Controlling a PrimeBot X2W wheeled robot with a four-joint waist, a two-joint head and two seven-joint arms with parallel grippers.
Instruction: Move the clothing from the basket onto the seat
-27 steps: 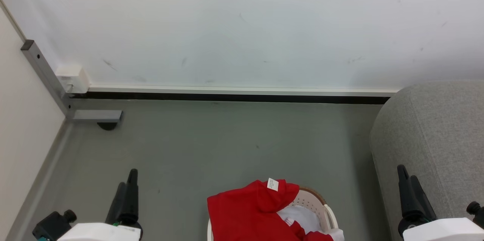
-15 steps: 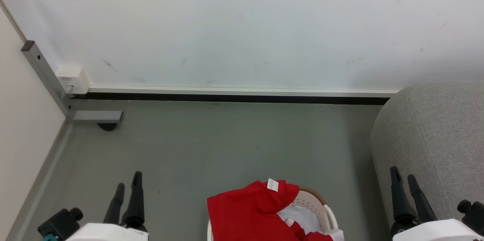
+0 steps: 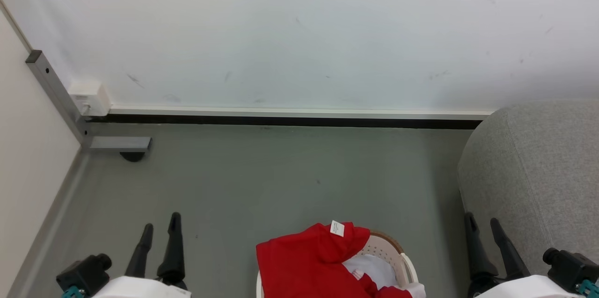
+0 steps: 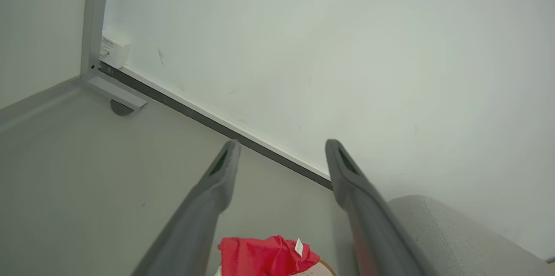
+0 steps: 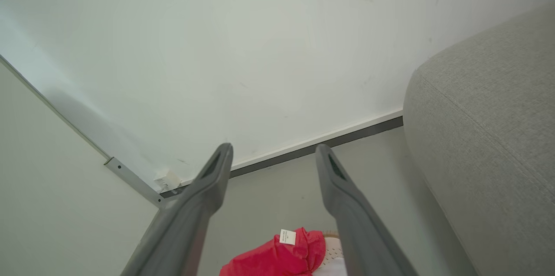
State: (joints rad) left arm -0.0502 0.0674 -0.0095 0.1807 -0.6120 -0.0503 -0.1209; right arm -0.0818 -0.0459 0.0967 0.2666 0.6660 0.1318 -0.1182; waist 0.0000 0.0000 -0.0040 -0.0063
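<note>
Hovering spread and empty: left claw (image 3: pixel 161 223), right claw (image 3: pixel 482 219). Red shirt (image 3: pixel 304 260) heaped in basket (image 3: pixel 398 253) on floor (image 3: pixel 281 171) (near sofa (image 3: pixel 538 171)). Task not begun; grab, lift, placing remain.

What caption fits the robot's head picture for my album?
Red shirt in a white basket, grey sofa beside it, left gripper and right gripper open.

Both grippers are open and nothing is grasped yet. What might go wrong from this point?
1. The red shirt hangs over the rim of the basket; a sideways pull may drag or tip it.
2. White fabric lies beside the shirt inside and might get pinched along.
3. The right gripper appears close to the sofa and may brush it when swinging in.
</note>
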